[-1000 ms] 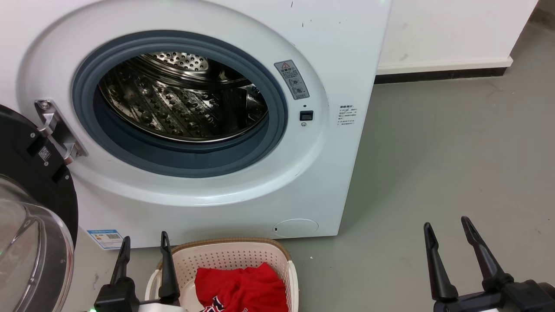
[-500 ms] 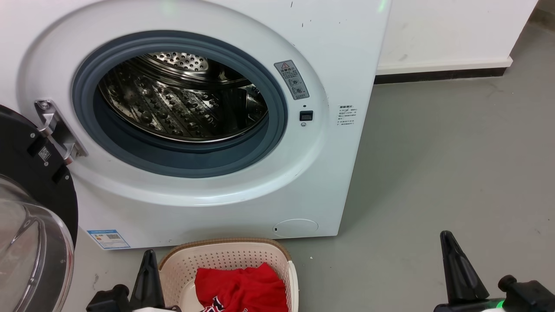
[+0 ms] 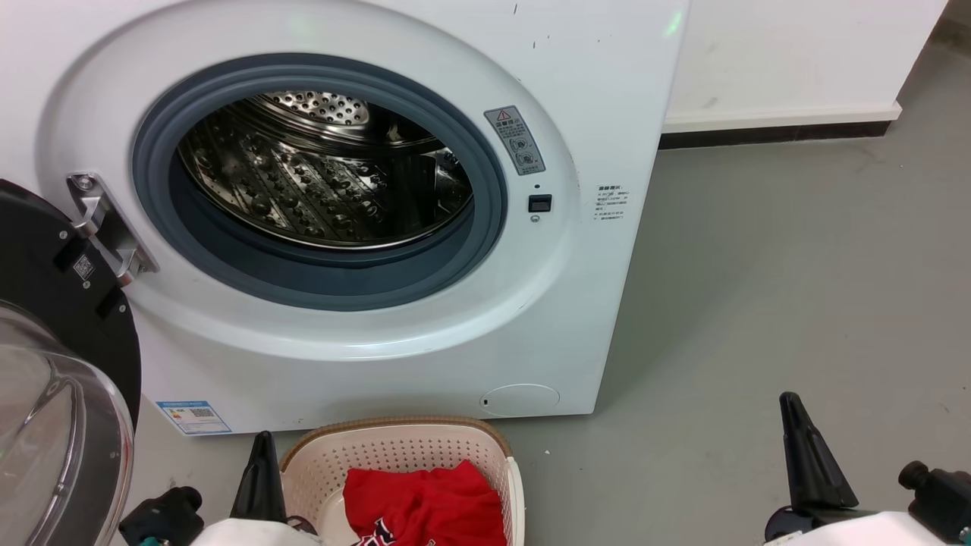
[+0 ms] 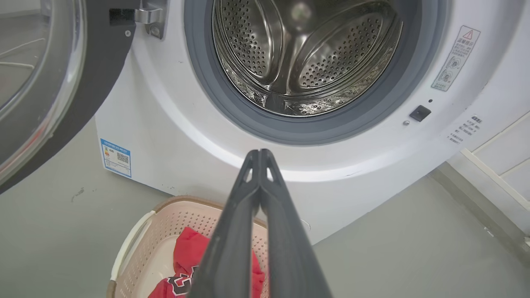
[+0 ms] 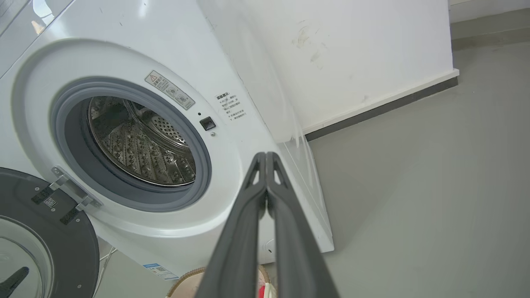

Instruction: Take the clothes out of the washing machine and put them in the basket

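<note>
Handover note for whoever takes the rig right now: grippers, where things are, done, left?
Left gripper: shut, empty, beside the basket.
Right gripper: shut, empty, off to the right of the washing machine.
Clothes: red garment lying in the basket, in front of the machine.
Drum: nothing visible inside; door open.
Done: garment in basket.
Left: probably nothing; check the drum's hidden lower front.

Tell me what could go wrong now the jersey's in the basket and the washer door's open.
The left gripper sits between the open door and the basket; a sideways swing might hit the door or tip the basket. The jersey lies heaped toward one side, so a knock could spill it.
</note>
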Motion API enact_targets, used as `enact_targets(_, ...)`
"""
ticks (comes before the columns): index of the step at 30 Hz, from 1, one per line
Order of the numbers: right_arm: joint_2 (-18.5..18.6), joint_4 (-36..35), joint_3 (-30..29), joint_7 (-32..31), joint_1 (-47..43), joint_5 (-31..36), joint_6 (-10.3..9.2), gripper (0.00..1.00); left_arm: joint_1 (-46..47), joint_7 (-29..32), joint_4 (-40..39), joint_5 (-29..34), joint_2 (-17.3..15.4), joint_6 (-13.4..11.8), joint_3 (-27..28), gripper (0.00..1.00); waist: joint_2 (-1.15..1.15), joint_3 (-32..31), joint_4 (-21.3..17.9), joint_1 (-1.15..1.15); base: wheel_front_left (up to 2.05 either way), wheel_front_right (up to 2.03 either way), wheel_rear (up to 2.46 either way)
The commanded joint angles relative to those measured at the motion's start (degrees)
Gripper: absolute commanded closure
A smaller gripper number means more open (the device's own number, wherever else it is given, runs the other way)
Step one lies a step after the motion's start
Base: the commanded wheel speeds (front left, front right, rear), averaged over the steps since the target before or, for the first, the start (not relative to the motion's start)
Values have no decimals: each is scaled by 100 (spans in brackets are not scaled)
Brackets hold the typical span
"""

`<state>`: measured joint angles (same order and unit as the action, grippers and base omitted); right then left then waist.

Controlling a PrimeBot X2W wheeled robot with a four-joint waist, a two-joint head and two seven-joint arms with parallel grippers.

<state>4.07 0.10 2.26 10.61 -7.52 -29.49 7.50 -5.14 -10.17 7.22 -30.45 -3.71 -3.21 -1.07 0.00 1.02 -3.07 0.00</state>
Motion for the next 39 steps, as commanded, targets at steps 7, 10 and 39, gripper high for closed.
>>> enact_targets(7,72,84,-47,-129,277,-778,0,100,275,133,24,-753,-80,140,56,100,0,-6,20,0,0,0,0)
enact_targets(10,82,143,-61,-185,329,-1061,0,100,319,188,50,-1028,-86,185,67,100,0,-8,29,0,0,0,0)
enact_targets(39,126,669,-246,-708,796,-3463,-1,100,675,712,299,-3377,-118,576,230,100,0,-33,122,0,0,0,0)
